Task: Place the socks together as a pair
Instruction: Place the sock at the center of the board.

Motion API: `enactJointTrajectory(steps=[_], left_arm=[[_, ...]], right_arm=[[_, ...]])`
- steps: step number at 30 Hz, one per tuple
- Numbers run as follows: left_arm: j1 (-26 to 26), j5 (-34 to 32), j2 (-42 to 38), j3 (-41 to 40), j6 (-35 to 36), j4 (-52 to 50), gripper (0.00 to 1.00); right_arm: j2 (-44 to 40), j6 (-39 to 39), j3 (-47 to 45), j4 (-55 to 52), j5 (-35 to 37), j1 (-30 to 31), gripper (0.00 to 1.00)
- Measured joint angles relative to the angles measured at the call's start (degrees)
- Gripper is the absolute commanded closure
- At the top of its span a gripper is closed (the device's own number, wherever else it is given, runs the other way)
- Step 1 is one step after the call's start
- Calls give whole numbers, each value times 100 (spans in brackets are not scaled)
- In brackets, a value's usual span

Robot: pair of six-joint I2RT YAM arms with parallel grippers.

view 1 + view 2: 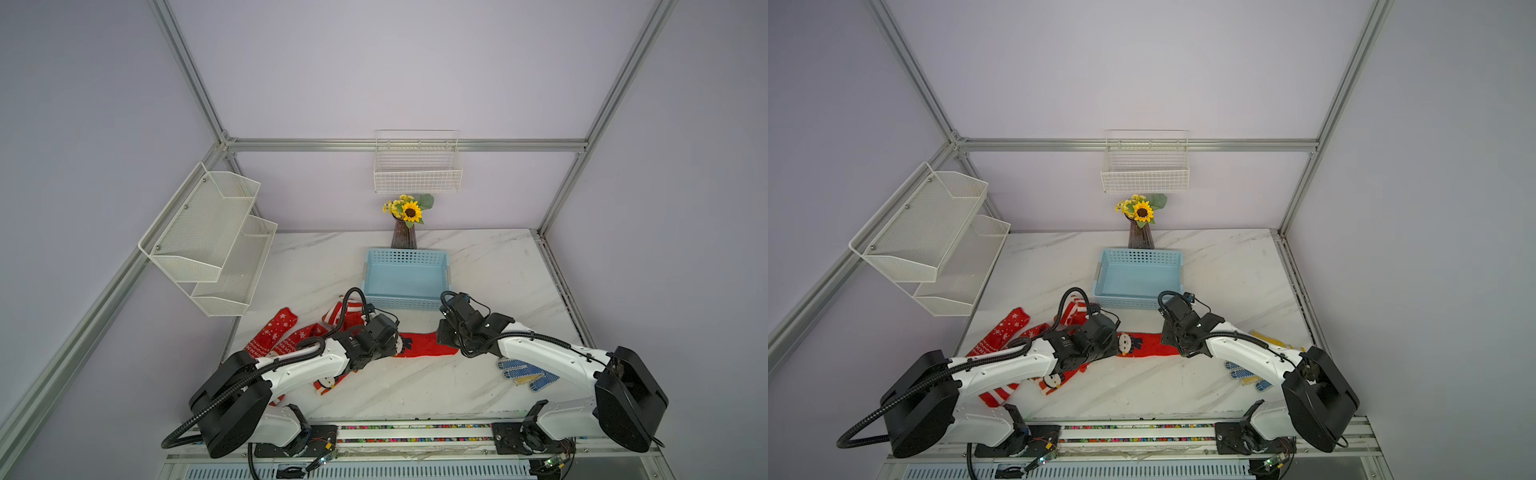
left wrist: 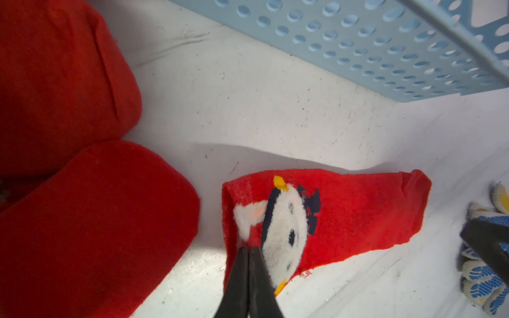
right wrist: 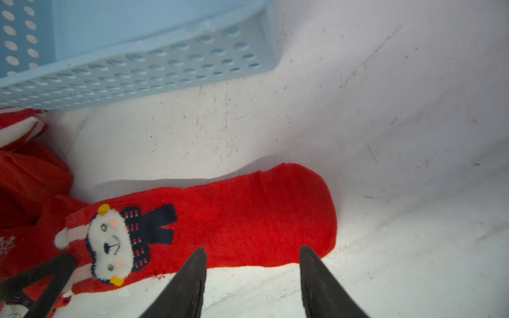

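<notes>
Left gripper (image 2: 248,249): fingers pressed together, pinching the cuff edge of the bear sock (image 2: 344,217) right beside the bear's white face
Right gripper (image 3: 252,249): fingers spread apart with nothing between them; the tips stand over the near edge of the sock's toe half, and it is hard to tell whether they touch the fabric
Bear sock, place: in both top views (image 1: 428,347) (image 1: 1156,347) it lies flat and stretched out on the table (image 1: 457,395), just in front of the basket (image 1: 407,301) and between the two grippers
Bear sock, lie: cuff and bear toward the left arm, plain red toe toward the right arm
Snowflake socks (image 1: 276,332): two red ones side by side on the left of the table, their lower ends under the left arm
Striped sock (image 1: 347,311): red and white, bunched near the basket's left front corner, behind the left wrist
Figure sock (image 1: 1054,380): red with a white-faced figure, lying under the left forearm near the front edge, apart from the bear sock
Basket: light blue, perforated walls, mid-table, in front of the vase (image 1: 404,237)
Vase: holds a sunflower and stands by the back wall
Gloves (image 1: 525,374): blue and yellow dotted, partly under the right forearm, apart from the bear sock's toe
</notes>
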Motion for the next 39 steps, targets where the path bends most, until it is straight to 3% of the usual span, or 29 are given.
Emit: enactJointTrajectory(steps=[5,15,25,39], left_arm=[[7,17,87,0,81,-57,100],[42,39,203,0,192,-214,100],[118,92,525,33,195,-361,100],[125,186,671,138,280,-361,100]], right_arm=[[-35,55,-518,256,-2,-138,50],[122,138,-503,955,-293,-225,75],[678,494,-629,1582,-385,-225,82],[516,940,-1193,2173,-120,-269,82]])
